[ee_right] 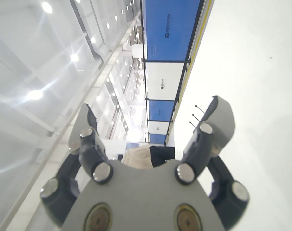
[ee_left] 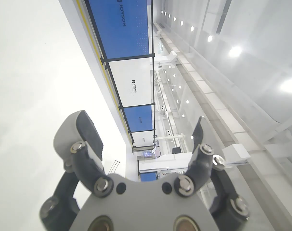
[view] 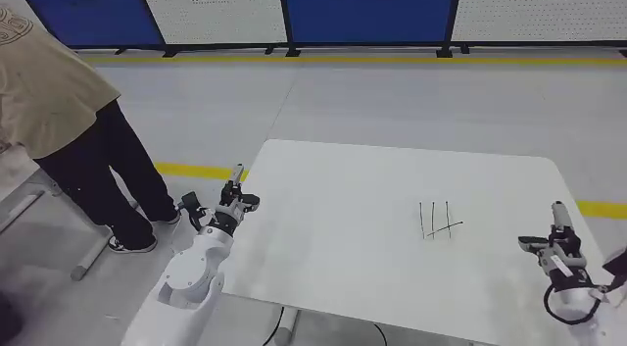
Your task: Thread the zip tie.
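White table (view: pixel 333 248), zip ties (view: pixel 433 219) right of centre; left hand (ee_left: pixel 143 126), right hand (ee_right: pixel 152 108) spread wide, empty.

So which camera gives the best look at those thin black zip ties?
The top view: the zip ties lie whole and unblocked on the white table. The left wrist view catches faint far-off strands; the right wrist view shows their ends, partly hidden by the right hand.
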{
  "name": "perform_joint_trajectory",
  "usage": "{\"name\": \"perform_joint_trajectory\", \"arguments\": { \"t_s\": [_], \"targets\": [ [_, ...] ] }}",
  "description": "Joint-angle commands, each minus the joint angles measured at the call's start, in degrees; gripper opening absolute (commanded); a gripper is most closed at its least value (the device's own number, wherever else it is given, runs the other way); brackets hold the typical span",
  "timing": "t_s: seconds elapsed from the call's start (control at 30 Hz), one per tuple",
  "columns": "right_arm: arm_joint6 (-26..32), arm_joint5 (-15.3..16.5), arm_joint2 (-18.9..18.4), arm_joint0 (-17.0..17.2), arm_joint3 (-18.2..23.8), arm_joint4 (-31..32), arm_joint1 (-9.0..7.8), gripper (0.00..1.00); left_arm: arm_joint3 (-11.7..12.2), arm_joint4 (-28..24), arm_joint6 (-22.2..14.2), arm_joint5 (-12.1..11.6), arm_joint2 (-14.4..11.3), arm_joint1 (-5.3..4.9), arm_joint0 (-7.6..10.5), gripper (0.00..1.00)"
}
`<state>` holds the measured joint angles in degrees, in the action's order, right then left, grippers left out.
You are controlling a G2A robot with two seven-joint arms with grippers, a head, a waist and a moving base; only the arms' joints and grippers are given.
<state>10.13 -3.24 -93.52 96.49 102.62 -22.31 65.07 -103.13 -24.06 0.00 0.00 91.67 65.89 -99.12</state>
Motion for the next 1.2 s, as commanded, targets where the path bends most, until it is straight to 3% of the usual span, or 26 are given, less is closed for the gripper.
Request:
{"name": "perform_joint_trajectory", "arguments": {
  "t_s": [0.0, 0.17, 0.23, 0.33, 0.43, 0.9, 1.0, 1.1, 1.17],
  "targets": [
    [7.55, -1.27, -2.16, -1.07, -0.08, 0.05, -0.49, 1.00, 0.00, 0.00, 0.00, 0.00, 0.00, 0.00, 0.00, 1.00],
    [22.46, -5.56, -5.29, -5.05, -0.09, 1.82, -1.83, 1.00, 0.00, 0.00, 0.00, 0.00, 0.00, 0.00, 0.00, 1.00],
    [25.25, -7.51, -5.67, -7.23, -0.41, 3.40, -2.24, 1.00, 0.00, 0.00, 0.00, 0.00, 0.00, 0.00, 0.00, 1.00],
    [31.34, -9.47, -3.45, -10.10, 0.63, 9.41, -2.93, 1.00, 0.00, 0.00, 0.00, 0.00, 0.00, 0.00, 0.00, 1.00],
    [39.20, -12.42, -0.56, -14.51, -2.26, 12.67, -3.55, 1.00, 0.00, 0.00, 0.00, 0.00, 0.00, 0.00, 0.00, 1.00],
    [40.80, -12.43, -0.36, -14.54, -2.54, 11.79, -3.57, 1.00, 0.00, 0.00, 0.00, 0.00, 0.00, 0.00, 0.00, 1.00],
    [53.71, -12.08, -2.73, -18.89, -8.31, 11.24, -4.80, 1.00, 0.00, 0.00, 0.00, 0.00, 0.00, 0.00, 0.00, 1.00],
    [64.86, -13.97, -1.59, -23.96, -13.34, 13.03, -5.85, 1.00, 0.00, 0.00, 0.00, 0.00, 0.00, 0.00, 0.00, 1.00],
    [67.57, -13.90, -1.22, -27.43, -16.84, 13.18, -6.22, 1.00, 0.00, 0.00, 0.00, 0.00, 0.00, 0.00, 0.00, 1.00]
  ]
}}
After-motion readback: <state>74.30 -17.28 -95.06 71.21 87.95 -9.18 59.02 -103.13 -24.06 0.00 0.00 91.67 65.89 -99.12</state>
